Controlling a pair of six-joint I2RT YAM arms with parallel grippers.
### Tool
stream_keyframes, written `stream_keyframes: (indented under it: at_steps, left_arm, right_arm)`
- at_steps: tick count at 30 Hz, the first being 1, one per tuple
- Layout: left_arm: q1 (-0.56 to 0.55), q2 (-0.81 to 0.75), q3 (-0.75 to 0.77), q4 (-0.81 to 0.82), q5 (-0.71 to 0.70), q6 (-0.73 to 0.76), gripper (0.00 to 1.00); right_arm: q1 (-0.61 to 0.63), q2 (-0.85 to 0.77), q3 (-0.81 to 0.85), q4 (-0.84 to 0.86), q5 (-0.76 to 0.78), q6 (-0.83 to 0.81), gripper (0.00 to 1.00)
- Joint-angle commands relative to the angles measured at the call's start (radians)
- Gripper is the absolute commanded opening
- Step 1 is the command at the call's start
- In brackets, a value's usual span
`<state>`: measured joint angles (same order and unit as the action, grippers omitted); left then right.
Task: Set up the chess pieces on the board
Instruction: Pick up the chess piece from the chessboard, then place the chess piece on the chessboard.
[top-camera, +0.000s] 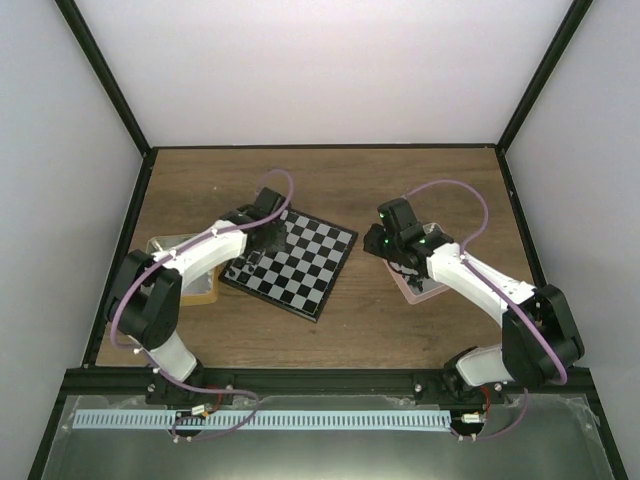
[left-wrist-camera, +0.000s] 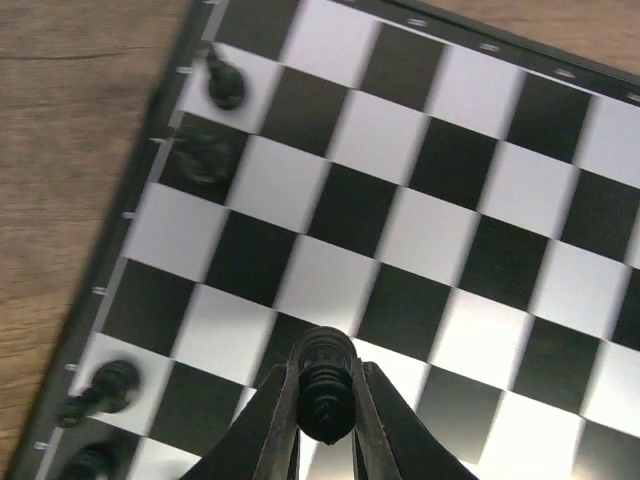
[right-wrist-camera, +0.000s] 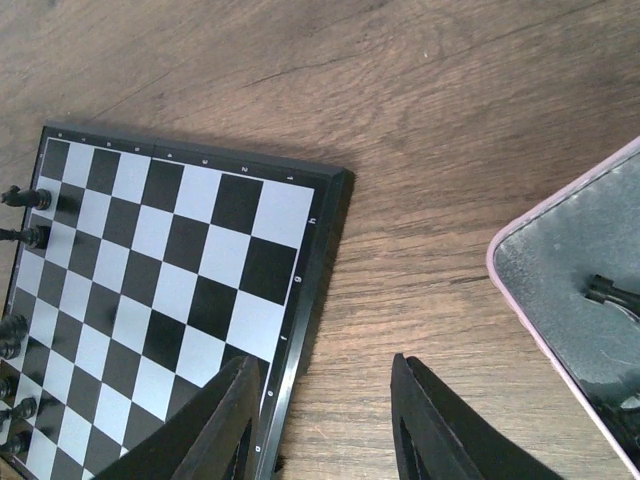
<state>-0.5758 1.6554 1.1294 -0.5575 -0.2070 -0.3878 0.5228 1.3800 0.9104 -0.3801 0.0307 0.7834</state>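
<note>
We log the left tool (left-wrist-camera: 327, 415) pinching a small black chess piece (left-wrist-camera: 322, 362) just below its head, with a finger pressed against either side. The piece hangs over the flat chessboard of black and pale grey checks (left-wrist-camera: 400, 200), a few squares in from the board side that faces the bench's left edge. We cannot tell whether its foot touches a square.

Other black figures (left-wrist-camera: 222, 85) line that same side of the board. The wrist view is blurred, so we cannot tell whether they stand upright or lean.

The right tool (right-wrist-camera: 325, 420) is spread wide and carries nothing. It hovers over the bare wooden bench (right-wrist-camera: 420, 120), between a board corner and the pink square tray (right-wrist-camera: 560, 260) near the bench's right edge. Several dark figures lie in that tray. A tan square tray (top-camera: 200, 290) sits toward the left edge, partly under the left arm. The board itself lies skewed, mid-bench, a little left of centre.

Risks, as we judge them:
- The grip is high on the piece, so a release above the surface, or fingers that part unevenly, could topple it.
- The board is skewed, so the piece may land across a line between squares.
- A low withdrawal toward the left edge could sweep the figures already placed.
- Downward pressure might nudge the board and shift every target square.
</note>
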Motion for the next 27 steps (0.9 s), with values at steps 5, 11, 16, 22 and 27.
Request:
stream_keyframes:
  at_steps: [5, 11, 16, 22, 27]
  left_arm:
    - [0.138, 0.07, 0.068, -0.037, 0.035, 0.026, 0.15]
    - [0.185, 0.115, 0.095, -0.032, -0.001, 0.024, 0.15]
    - [0.222, 0.135, 0.099, -0.005, 0.055, 0.033, 0.15]
    - [0.232, 0.146, 0.1, 0.014, 0.092, 0.037, 0.15]
    - [0.235, 0.163, 0.103, 0.023, 0.102, 0.04, 0.16]
  right_arm:
    - [-0.006, -0.027, -0.018, 0.031, -0.014, 0.016, 0.37]
    - [-0.006, -0.02, -0.006, 0.027, -0.014, 0.008, 0.38]
    - [-0.006, -0.02, -0.008, 0.029, -0.015, 0.011, 0.37]
    - [-0.006, -0.012, -0.005, 0.03, -0.021, 0.013, 0.37]
    - [-0.006, -0.007, -0.005, 0.036, -0.019, 0.014, 0.38]
